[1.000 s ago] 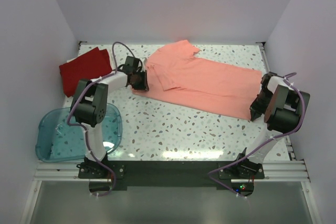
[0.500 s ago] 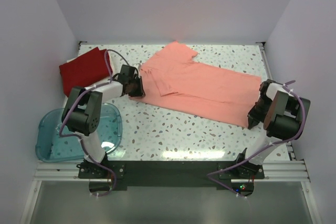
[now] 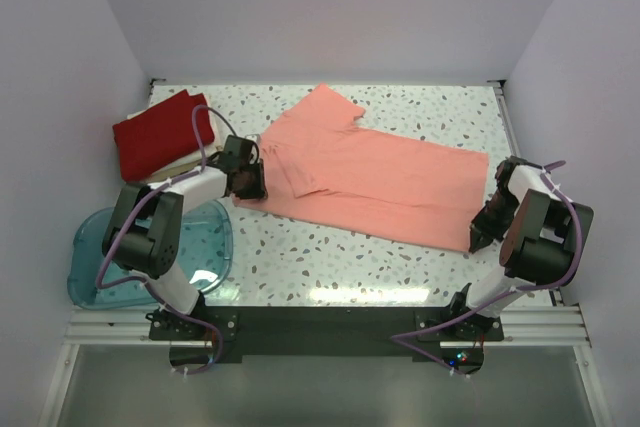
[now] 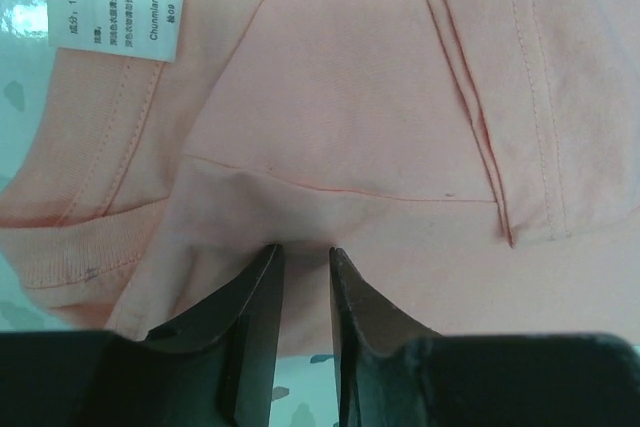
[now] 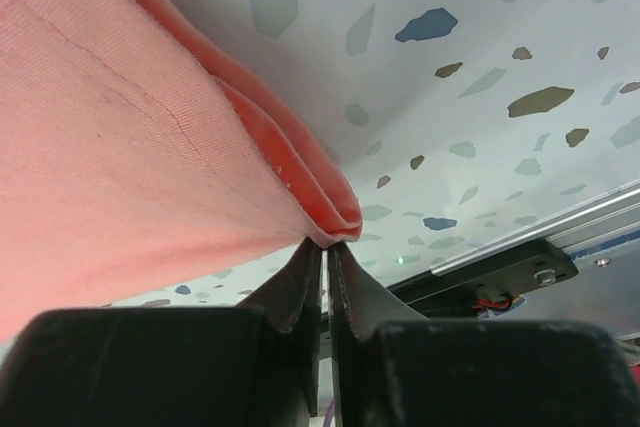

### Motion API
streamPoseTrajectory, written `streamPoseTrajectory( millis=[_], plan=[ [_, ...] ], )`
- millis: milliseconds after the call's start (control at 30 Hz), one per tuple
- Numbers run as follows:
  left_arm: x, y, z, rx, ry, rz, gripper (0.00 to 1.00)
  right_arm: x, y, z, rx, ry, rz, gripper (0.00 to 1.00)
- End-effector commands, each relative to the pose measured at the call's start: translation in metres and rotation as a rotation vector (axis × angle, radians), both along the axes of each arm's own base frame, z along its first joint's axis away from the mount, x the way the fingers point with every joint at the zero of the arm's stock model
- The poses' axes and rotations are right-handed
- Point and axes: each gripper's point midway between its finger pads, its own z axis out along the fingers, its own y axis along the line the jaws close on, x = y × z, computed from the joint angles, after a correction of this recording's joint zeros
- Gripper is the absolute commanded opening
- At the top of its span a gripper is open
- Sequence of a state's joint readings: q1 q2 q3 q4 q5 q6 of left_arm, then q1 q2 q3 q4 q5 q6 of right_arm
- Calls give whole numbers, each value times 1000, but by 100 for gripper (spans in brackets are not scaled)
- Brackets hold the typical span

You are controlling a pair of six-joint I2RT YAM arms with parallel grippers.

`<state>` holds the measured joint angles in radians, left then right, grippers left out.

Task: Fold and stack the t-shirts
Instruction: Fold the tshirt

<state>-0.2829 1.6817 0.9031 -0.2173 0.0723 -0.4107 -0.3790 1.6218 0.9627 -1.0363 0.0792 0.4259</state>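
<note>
- The salmon-pink t-shirt (image 3: 370,172) lies spread across the middle of the bench (image 3: 350,247), with its sleeve end to the left and its hem to the right.
- The left tool (image 4: 303,252) is slightly open on the cloth near the collar.
- The right tool (image 5: 325,247) has its fingers pressed together on the doubled hem edge.
- The deep red t-shirt (image 3: 160,132) sits folded at the far left, and a strip of the cream-white t-shirt (image 3: 180,165) shows beneath it.
- The blue tub (image 3: 95,247) stands at the near-left corner. All the shirts lie outside it.
- Since a second ago, both tools and the salmon shirt have shifted nearer and leftward.
</note>
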Motion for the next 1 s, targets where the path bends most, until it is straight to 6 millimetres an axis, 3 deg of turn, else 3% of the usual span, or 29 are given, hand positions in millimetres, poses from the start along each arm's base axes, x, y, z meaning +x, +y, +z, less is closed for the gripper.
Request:
streamPoseTrajectory(
  millis=[0, 100, 200, 333, 533, 733, 967],
  plan=[
    [-20, 12, -1, 94, 65, -5, 31, -4, 5, 9, 24, -6, -1, 8],
    [-1, -11, 31, 38, -10, -43, 38, 2, 3, 20, 19, -40, 12, 38],
    [8, -37, 54, -23, -62, -90, 44, 14, 3, 33, 12, -105, 16, 52],
    [3, -74, 59, -70, -77, -179, 46, 34, 2, 49, 3, -205, 19, 55],
    [-9, -107, 34, -94, -12, -258, 44, 45, 5, 49, 13, -247, 22, 54],
    [-4, -109, 21, -38, 7, -249, 42, 45, 11, 46, 26, -257, 24, 53],
    [7, -105, 20, 20, -17, -221, 40, 45, 14, 43, 37, -260, 22, 52]
  ],
)
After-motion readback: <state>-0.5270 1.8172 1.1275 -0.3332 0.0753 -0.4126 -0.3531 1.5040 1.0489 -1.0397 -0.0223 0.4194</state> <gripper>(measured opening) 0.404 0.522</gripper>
